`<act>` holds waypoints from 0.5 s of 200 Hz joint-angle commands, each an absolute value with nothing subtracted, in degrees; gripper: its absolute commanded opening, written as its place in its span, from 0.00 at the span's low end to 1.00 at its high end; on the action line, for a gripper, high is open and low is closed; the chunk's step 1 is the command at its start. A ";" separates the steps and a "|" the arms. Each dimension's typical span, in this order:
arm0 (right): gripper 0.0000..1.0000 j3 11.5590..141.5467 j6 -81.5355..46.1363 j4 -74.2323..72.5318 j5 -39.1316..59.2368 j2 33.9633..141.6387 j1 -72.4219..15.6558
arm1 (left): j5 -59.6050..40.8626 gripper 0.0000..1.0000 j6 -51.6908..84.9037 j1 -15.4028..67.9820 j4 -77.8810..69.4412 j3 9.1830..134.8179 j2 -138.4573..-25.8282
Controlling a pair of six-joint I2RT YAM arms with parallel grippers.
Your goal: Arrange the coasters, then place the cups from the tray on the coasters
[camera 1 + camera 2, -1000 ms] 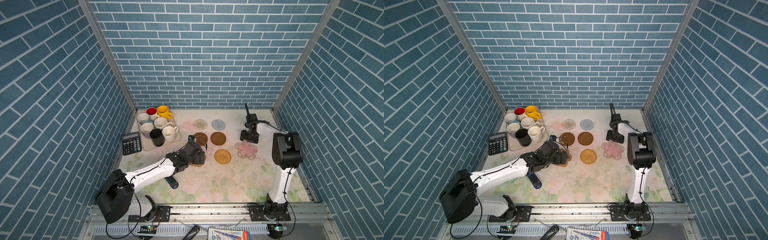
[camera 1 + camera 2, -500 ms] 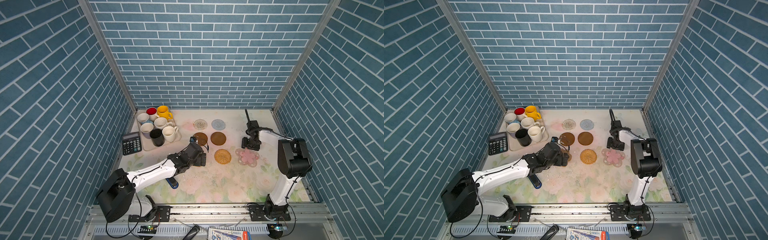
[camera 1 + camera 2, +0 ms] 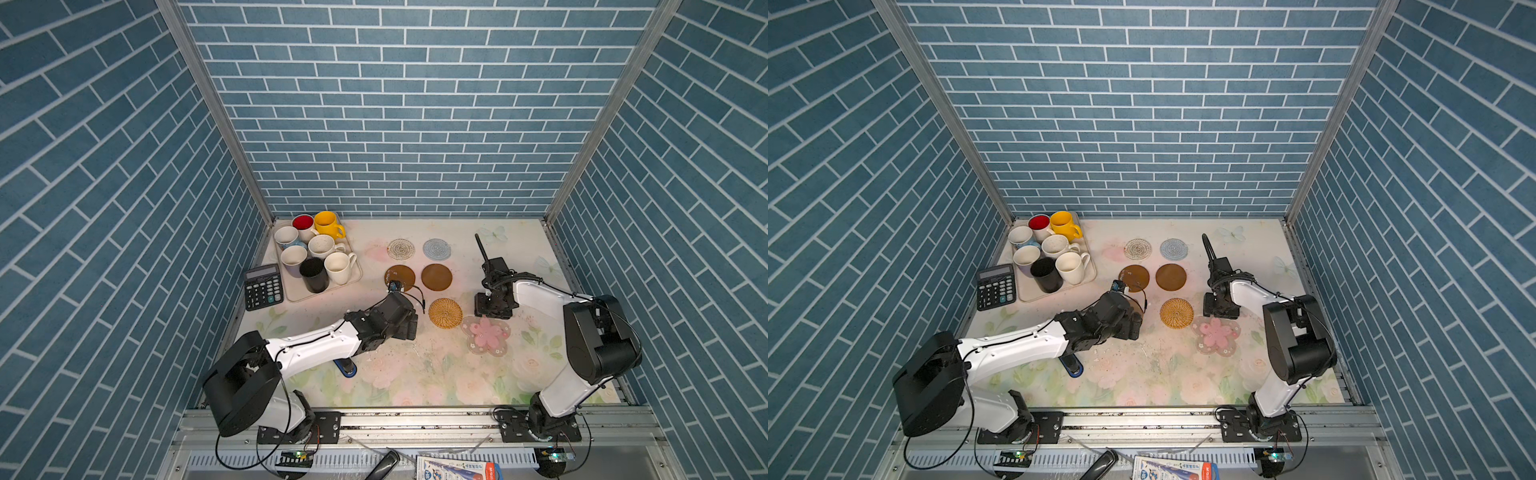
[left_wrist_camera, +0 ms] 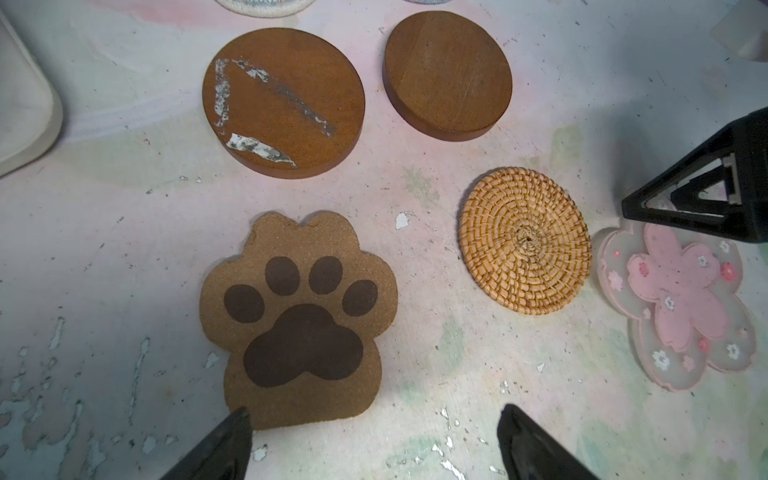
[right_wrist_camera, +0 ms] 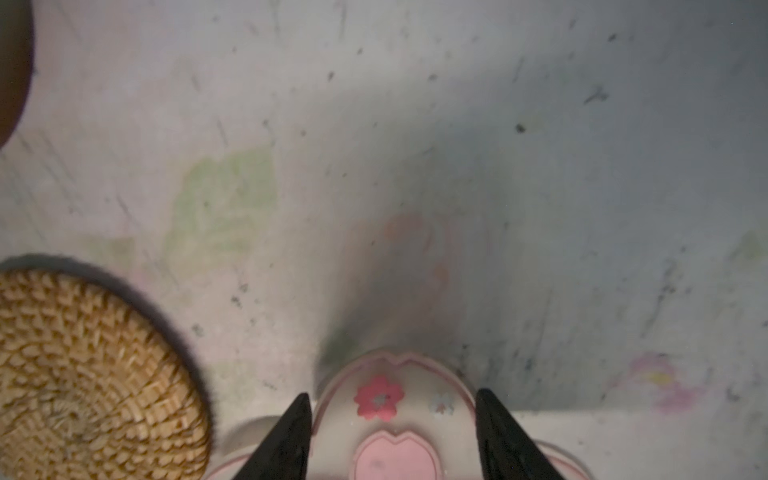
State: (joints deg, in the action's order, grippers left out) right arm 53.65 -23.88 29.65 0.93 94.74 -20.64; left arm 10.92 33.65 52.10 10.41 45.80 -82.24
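Several cups, among them the yellow one (image 3: 326, 222) and the black one (image 3: 313, 274), stand in the tray (image 3: 293, 292) at the back left. White woven (image 3: 400, 249), light blue (image 3: 436, 249), two brown (image 3: 436, 276) (image 4: 282, 99) and rattan (image 3: 445, 313) coasters lie mid-table. My left gripper (image 4: 374, 411) (image 3: 409, 328) hovers open just short of the paw coaster (image 4: 297, 320), which is partly visible in the top right view. A petal of the pink flower coaster (image 3: 486, 336) (image 5: 390, 399) sits squeezed between the fingers of my right gripper (image 5: 394, 392) (image 3: 492, 309).
A black calculator (image 3: 264, 286) lies next to the tray's front left corner. A small blue and black object (image 3: 345, 368) sits under my left forearm. Blue brick walls close in the table on three sides.
My right gripper has moved toward the table's front, narrowing its fingers, and the pink flower coaster has slid along with it. My left gripper has drawn back slightly from the brown coaster.
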 commanded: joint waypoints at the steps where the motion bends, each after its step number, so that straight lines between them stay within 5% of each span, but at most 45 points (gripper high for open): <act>1: 0.57 49.26 -28.87 31.67 7.72 93.88 -23.84 | 11.63 0.93 33.23 53.03 9.95 46.21 -83.17; 100: 0.58 44.60 -34.19 28.16 10.96 87.53 -31.69 | 4.84 0.86 32.43 58.27 6.05 51.14 -92.14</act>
State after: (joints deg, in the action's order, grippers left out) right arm 47.16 -30.13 24.64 4.89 88.95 -30.65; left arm 7.66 32.97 55.86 8.62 48.29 -89.08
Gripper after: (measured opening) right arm 0.578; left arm 0.864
